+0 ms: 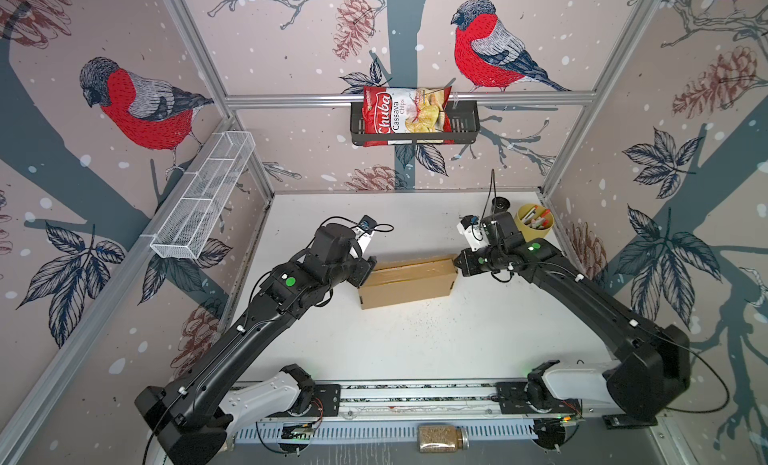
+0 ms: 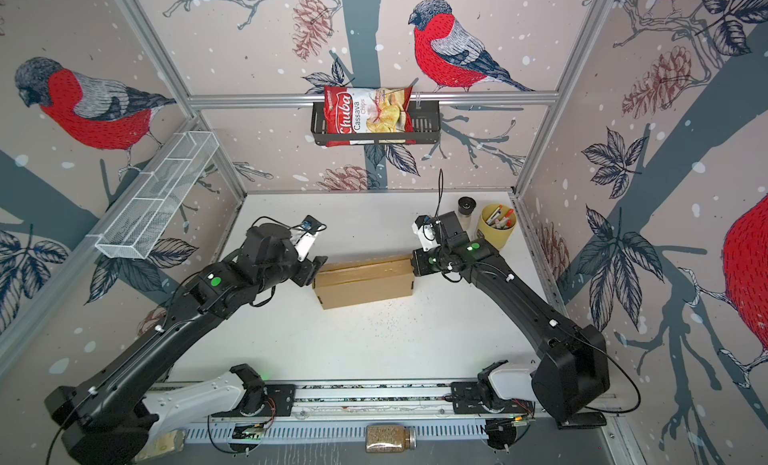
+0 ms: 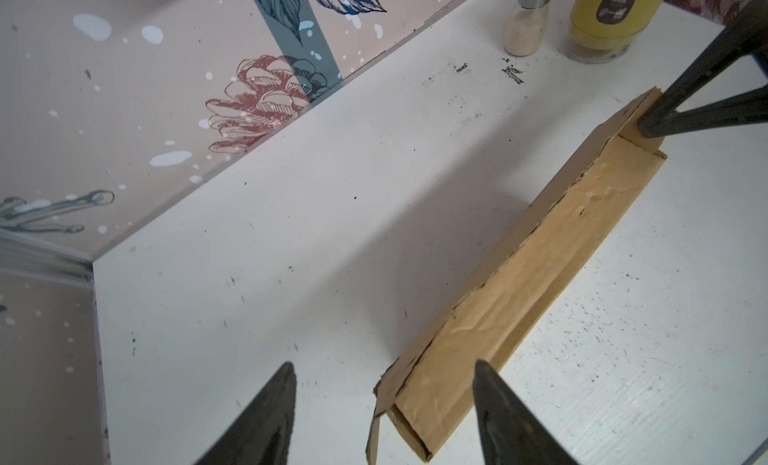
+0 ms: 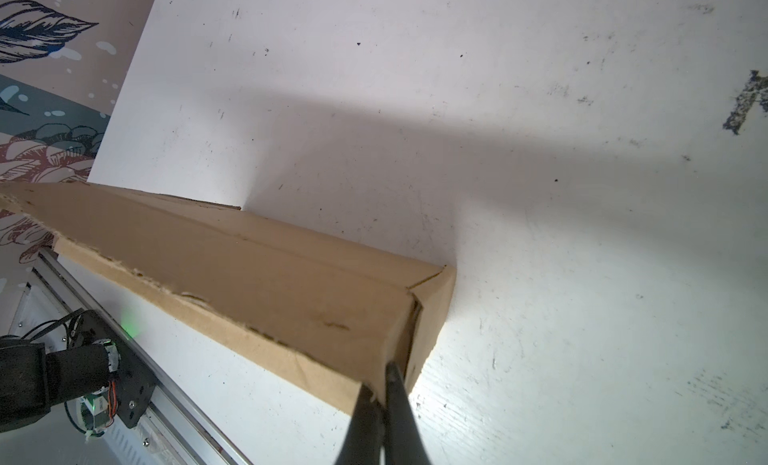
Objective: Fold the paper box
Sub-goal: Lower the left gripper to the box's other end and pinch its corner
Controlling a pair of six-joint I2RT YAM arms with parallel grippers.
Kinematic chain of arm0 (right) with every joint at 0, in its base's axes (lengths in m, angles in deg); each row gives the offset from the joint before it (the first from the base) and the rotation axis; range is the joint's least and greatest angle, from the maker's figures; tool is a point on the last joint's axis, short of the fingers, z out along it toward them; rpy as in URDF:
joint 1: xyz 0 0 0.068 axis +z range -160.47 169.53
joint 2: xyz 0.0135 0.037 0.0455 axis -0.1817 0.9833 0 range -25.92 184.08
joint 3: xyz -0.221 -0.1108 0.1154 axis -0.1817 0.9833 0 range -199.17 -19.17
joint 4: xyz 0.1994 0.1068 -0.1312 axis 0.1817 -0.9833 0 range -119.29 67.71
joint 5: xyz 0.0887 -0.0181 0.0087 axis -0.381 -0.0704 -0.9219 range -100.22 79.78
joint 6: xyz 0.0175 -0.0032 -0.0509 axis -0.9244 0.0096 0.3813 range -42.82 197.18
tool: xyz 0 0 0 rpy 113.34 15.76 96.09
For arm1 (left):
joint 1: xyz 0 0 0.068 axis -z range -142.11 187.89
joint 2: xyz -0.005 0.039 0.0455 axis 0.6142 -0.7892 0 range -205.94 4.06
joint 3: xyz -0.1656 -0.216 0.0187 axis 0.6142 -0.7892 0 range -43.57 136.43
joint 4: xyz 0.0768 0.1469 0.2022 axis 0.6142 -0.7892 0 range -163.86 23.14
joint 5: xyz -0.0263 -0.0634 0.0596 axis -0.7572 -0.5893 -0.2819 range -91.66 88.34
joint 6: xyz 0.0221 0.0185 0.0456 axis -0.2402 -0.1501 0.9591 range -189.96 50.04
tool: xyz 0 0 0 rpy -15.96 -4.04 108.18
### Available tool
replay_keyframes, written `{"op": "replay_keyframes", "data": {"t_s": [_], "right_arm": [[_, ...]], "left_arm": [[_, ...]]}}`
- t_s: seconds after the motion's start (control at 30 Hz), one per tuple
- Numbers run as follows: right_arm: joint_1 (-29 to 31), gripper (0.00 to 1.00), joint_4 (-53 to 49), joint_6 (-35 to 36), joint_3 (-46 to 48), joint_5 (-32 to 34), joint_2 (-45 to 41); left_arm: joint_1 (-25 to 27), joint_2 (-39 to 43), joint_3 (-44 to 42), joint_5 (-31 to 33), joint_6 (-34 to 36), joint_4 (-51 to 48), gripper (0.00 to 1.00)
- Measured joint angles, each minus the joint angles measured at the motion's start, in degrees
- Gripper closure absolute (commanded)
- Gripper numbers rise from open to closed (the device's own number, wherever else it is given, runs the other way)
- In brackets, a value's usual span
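Observation:
The paper box (image 1: 407,282) (image 2: 365,284) is a plain brown cardboard box, folded up long and shallow, lying mid-table. My left gripper (image 1: 365,271) (image 2: 313,269) is at its left end. In the left wrist view that gripper (image 3: 383,364) stands open, with the box's (image 3: 532,255) near end, one loose flap sticking out, between the fingers and untouched. My right gripper (image 1: 457,263) (image 2: 412,263) is at the box's right end. In the right wrist view it (image 4: 380,375) is shut, pinching the end wall at the corner of the box (image 4: 232,267).
A yellow cup of pens (image 1: 534,224) (image 3: 602,22) and a small shaker (image 1: 500,203) (image 3: 523,22) stand at the back right. A chips bag sits in a black basket (image 1: 465,122) on the back rail. A white wire basket (image 1: 203,197) hangs on the left wall. A jar (image 1: 442,438) lies at the front.

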Motion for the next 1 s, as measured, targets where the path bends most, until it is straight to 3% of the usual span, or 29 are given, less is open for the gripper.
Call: {"op": "replay_keyframes", "data": {"t_s": [0.17,0.37,0.77,1.0], "right_arm": [[0.00,0.98,-0.63,0.00,-0.94,0.83,0.39],[0.00,0.98,-1.18,0.00,-1.53,0.85,1.05],[0.00,0.99,-1.14,0.02,-1.75,0.83,1.51],[0.04,0.99,-1.14,0.02,-1.75,0.83,1.51]], "left_arm": [[-3.78,2.23,-1.62,-5.97,-4.28,-2.58,0.33],[-4.61,0.72,-3.80,-11.19,-7.54,-6.05,0.37],[-7.80,-4.28,-2.73,-8.13,-8.13,-8.31,0.41],[-9.07,-8.17,-2.69,-7.98,-5.44,-8.24,0.52]]}}
